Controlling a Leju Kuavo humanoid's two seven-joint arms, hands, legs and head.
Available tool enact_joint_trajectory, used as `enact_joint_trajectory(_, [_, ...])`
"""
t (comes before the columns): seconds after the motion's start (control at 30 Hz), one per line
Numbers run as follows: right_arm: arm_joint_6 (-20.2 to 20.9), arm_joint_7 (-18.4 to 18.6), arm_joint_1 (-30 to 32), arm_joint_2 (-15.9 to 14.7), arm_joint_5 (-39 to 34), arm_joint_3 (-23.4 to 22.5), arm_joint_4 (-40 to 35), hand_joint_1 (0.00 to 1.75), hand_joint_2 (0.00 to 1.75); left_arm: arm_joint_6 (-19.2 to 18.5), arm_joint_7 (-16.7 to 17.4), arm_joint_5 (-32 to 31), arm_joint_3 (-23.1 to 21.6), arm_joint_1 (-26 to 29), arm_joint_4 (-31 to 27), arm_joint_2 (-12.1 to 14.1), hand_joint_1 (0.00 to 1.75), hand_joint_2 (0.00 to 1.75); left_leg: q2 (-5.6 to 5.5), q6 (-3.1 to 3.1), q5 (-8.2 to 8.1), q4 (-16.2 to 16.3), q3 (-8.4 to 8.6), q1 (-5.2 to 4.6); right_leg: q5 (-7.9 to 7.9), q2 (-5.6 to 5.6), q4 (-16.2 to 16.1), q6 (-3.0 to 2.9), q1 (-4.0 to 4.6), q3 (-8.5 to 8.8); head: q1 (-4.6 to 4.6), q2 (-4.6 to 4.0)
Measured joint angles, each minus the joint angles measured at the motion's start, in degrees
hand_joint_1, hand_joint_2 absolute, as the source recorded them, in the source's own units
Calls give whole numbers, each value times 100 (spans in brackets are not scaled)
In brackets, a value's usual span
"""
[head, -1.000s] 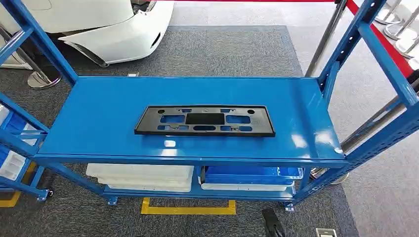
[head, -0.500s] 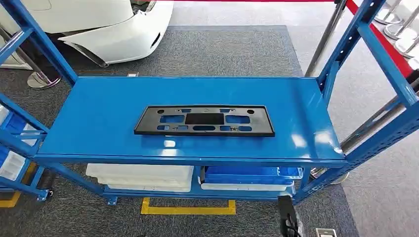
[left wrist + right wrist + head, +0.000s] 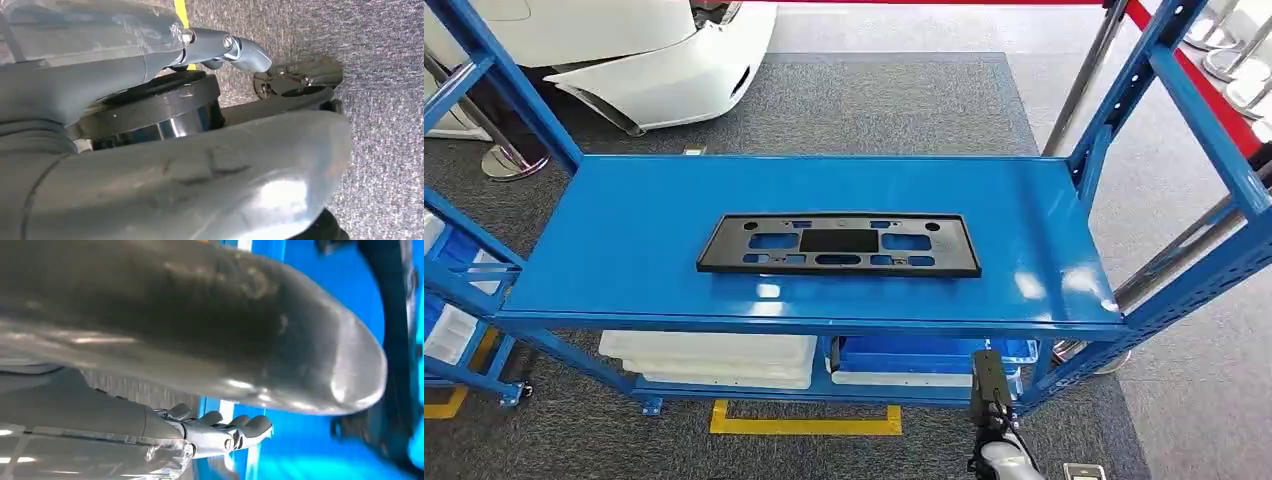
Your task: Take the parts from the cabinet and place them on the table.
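Note:
A flat black plastic frame part point(image 3: 838, 244) with several cut-outs lies in the middle of the blue cabinet shelf point(image 3: 624, 230). My right hand point(image 3: 990, 400) comes up from below, in front of the shelf's front right edge and lower than the part, dark fingers pointing up and holding nothing. In the right wrist view the right hand point(image 3: 200, 340) shows a thick thumb and straight fingers point(image 3: 225, 430) against blurred blue metal, with a dark blurred shape point(image 3: 395, 340) beyond. My left hand point(image 3: 150, 150) hangs over grey carpet with its fingers point(image 3: 225, 47) stretched out and nothing in it.
White trays point(image 3: 709, 358) and a blue bin point(image 3: 924, 355) sit on the lower shelf. Blue uprights point(image 3: 1194, 110) flank the shelf, and another blue rack point(image 3: 454, 290) stands at the left. A white car bumper point(image 3: 654, 70) lies behind. Yellow tape point(image 3: 804, 420) marks the carpet.
My right hand has risen from the picture's bottom edge toward the shelf's front right edge. The black part has not moved.

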Motion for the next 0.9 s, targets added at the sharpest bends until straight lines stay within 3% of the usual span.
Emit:
enact_joint_trajectory(0.3, [1129, 1144, -17, -7, -317, 419, -378, 0, 0, 22, 124, 22, -378, -95, 13, 0, 0, 0, -5, 0, 0, 0, -4, -1, 0, 0, 0, 0, 0, 0, 18, 0])
enact_joint_trajectory(0.57, [1696, 1935, -17, -61, -485, 1040, -1067, 0, 0, 44, 199, -35, -594, -136, 13, 0, 0, 0, -5, 0, 0, 0, -2, 0, 0, 0, 0, 0, 1, -1, 11, 0])
enact_joint_trajectory(0.9, [2113, 2391, 54, -186, -231, 1731, -2604, 0, 0, 129, 297, -13, -763, -195, 13, -2, 0, 0, -4, 0, 1, 1, -2, 3, 0, 2, 0, 0, 4, -2, 15, 0])
